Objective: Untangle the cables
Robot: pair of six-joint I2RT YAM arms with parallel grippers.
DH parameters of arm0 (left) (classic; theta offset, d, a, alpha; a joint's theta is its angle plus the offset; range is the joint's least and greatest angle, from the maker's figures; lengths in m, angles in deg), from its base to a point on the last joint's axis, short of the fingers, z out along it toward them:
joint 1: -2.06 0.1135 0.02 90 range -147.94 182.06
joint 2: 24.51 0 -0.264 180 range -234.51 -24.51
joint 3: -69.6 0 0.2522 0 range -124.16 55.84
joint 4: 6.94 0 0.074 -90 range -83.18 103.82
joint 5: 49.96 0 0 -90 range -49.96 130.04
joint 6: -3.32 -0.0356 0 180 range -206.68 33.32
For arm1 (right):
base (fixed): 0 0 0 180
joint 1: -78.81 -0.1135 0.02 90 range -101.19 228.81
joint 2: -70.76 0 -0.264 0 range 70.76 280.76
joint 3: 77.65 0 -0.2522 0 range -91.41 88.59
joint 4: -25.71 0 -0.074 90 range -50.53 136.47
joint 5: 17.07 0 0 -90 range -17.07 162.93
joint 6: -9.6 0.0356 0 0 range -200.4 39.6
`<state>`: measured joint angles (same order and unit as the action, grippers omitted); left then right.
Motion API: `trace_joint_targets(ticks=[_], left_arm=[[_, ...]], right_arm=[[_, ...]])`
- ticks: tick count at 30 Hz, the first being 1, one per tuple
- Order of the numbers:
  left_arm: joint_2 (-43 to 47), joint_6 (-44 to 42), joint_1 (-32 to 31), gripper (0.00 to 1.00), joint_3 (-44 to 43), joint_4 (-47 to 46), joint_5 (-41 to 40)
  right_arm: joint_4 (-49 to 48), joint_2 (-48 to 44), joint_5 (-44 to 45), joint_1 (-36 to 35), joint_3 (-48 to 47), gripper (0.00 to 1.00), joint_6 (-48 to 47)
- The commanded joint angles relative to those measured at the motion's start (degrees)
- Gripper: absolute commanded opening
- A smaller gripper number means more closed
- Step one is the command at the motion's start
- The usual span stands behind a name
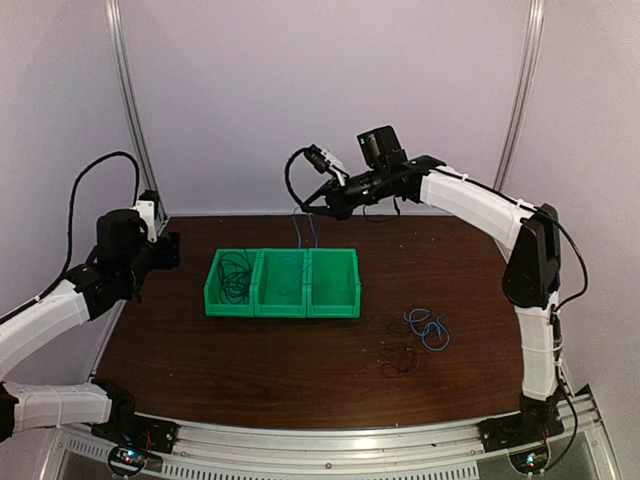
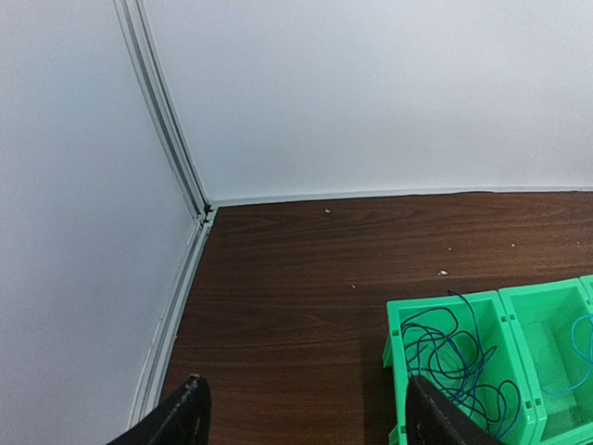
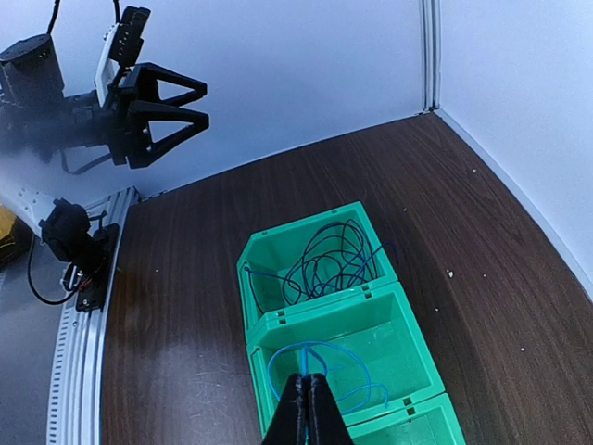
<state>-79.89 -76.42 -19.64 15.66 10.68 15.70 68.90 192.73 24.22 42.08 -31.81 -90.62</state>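
Three green bins stand in a row on the bench [image 1: 250, 360], midway along its far edge and a little short of it. The left bin [image 1: 228, 306] holds a dark cable [image 1: 235, 275] coiled in loose loops, some rising above its rim. The right bin [image 1: 335, 304] shows no cable in it.

The right end effector [image 1: 312, 205] hangs above the far edge, over the middle bin [image 1: 282, 306]. The right wrist view shows its fingers [image 3: 298, 413] pressed together on a blue cable [image 3: 320, 345]. From that pinch the cable drops into the middle bin, where its lower part lies in an open loop on the floor.

Another blue cable [image 1: 427, 328] lies curled in a small knot on the bare bench, toward the right edge and well apart from the bins.

The left end effector [image 1: 170, 250] is held in the air near the far-left corner, over the left edge, pointing toward the bins. Its fingers [image 2: 190, 417] are spread wide with nothing between them. It touches neither bin nor cable.
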Motion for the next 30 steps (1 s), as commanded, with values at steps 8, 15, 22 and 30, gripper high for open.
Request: trace_joint_targets(ticks=[8, 15, 22, 30], left_arm=[[1.0, 0.4, 0.4, 0.73, 0.2, -2.9, 1.0], [1.2, 0.1, 0.4, 0.73, 0.2, -2.9, 0.9], [1.1, -0.1, 0.3, 0.73, 0.2, -3.0, 1.6], [1.2, -0.3, 0.3, 0.72, 0.2, -3.1, 2.4]], right_arm=[[0.2, 9.6, 10.7, -4.1, -4.5, 0.00, -2.2], [0.4, 15.2, 17.7, -6.7, -6.5, 0.00, -3.8], [2.3, 18.2, 27.6, -10.1, -8.9, 0.13, -6.7], [4.1, 9.9, 32.1, -10.0, -4.4, 0.36, -8.3]])
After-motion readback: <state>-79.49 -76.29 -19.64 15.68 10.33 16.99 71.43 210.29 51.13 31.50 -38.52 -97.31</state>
